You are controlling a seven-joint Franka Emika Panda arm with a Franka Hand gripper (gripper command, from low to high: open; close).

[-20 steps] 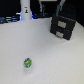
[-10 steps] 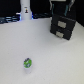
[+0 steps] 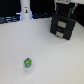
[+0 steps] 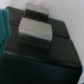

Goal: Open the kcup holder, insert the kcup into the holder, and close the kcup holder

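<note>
Nearest you in the exterior view, the kcup (image 3: 27,63) sits alone on the white table (image 3: 45,55), a small whitish pod with a green-and-blue top, standing toward the near left and well apart from everything else. Look farther back and to the exterior view's right and you find the kcup holder (image 3: 63,26), a black boxy unit resting on the table with two rectangular handles stacked on its front face; its tray looks pushed in, with no pod slots showing. Directly above the holder, at the far right edge of that view, the arm comes down from the top of the frame, and its gripper (image 3: 63,4) hangs just over the holder's top, close to it; whether it touches you cannot tell from the blur. The wrist view looks down on that black top from close range, with a grey block-like shape filling its middle, part of the holder. The fingers are apart. At the far left, the arm's white base stands upright near the back edge of the table.
</note>
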